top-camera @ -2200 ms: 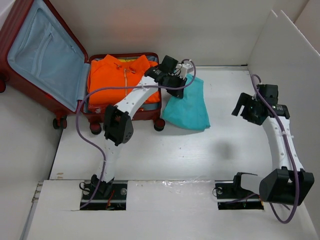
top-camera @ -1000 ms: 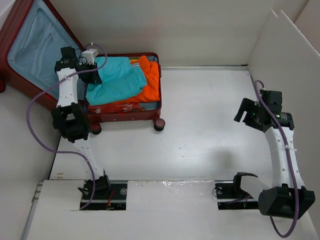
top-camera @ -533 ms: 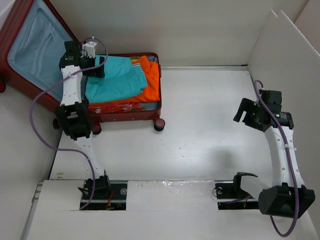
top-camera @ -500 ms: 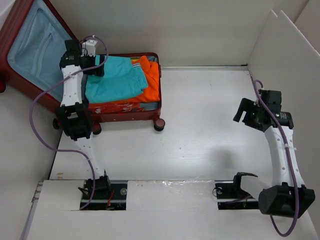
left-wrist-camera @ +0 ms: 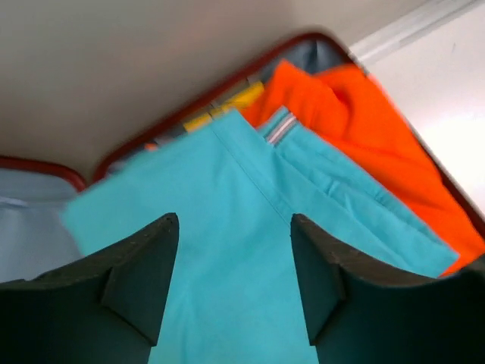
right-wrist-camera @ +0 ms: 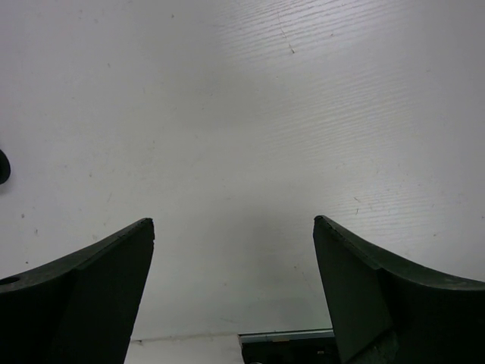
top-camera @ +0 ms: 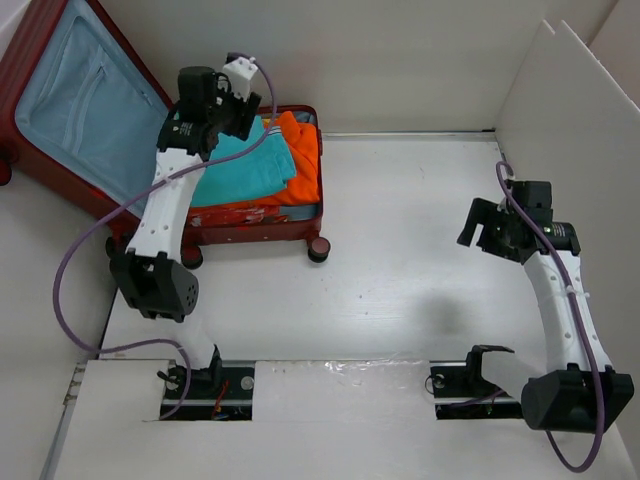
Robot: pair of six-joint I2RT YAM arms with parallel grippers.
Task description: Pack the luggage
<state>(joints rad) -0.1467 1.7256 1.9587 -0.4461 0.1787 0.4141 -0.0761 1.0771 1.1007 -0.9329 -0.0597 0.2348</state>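
While the left hand (left-wrist-camera: 231, 227) hangs parted above teal cloth (left-wrist-camera: 242, 311) at the luggage (top-camera: 250, 231) rim, the right hand (right-wrist-camera: 233, 227) gapes over table (right-wrist-camera: 227, 114)

Looking down on white counter (right-wrist-camera: 242, 114), faintly scratched. Dark fingers (right-wrist-camera: 98, 288) spread wide at the lower corners, only counter showing between them. Small dark rounded shape (right-wrist-camera: 3, 167) poking in at left edge. Dark strip (right-wrist-camera: 286, 334) along bottom edge.

White arm links (top-camera: 162, 205), black joints (top-camera: 155, 285), purple cables (top-camera: 58, 285)
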